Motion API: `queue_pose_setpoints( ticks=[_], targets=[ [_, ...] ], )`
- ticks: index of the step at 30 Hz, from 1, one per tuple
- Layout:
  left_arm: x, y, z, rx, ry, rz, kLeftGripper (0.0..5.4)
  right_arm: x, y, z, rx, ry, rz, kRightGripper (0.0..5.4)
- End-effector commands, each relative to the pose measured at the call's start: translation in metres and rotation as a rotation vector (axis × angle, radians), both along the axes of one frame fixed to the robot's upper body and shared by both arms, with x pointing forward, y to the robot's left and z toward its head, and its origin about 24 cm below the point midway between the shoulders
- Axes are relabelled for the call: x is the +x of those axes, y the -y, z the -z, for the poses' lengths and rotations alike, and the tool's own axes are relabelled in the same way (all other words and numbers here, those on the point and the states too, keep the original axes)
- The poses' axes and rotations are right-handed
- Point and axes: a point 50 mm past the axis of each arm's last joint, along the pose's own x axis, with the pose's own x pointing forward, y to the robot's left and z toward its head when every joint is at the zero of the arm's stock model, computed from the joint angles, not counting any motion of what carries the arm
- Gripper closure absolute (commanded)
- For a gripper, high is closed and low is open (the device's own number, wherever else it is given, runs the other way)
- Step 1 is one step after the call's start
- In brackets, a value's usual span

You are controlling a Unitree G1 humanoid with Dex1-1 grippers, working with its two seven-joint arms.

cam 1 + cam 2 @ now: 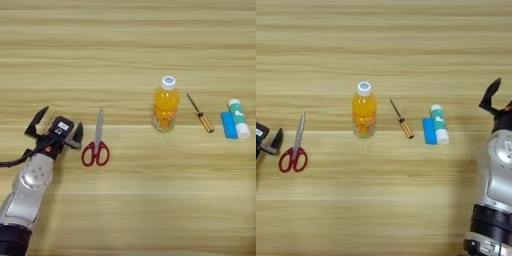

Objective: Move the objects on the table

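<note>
Light-wood table (130, 210) filling the view, horizontal plank grain, even soft light

Twin head eyes, steeply downward, sharing the table (128, 40) centre

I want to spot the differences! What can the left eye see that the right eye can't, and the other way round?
Only the left eye view shows the whole left gripper, fingers spread open beside the scissors, plus its silver arm.

Only the right eye view shows the right gripper and its arm, at the table's right edge, past the glue stick.

Both show the scissors, the orange bottle, the screwdriver, the blue block, the glue stick and the wooden table.
</note>
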Motion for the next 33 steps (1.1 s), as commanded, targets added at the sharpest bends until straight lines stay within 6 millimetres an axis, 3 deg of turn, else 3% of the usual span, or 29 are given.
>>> queue_pose_setpoints(
  ticks=[1, 11, 27, 33],
  targets=[
    [-0.014, 0.002, 0.012, 0.017, -0.082, 0.026, 0.0, 0.004, 0.0, -0.003, 0.015, 0.018, -0.001, 0.01],
    [-0.014, 0.016, 0.019, -0.019, -0.093, 0.044, 0.0, 0.004, -0.002, -0.001, 0.023, 0.01, -0.011, 0.01],
    [0.011, 0.04, 0.016, -0.073, -0.034, 0.071, 0.0, 0.006, -0.004, 0.001, 0.035, 0.003, -0.023, 0.01],
    [0.013, 0.041, 0.017, -0.078, -0.033, 0.07, 0.0, 0.006, -0.005, 0.001, 0.038, 0.001, -0.025, 0.01]
  ],
)
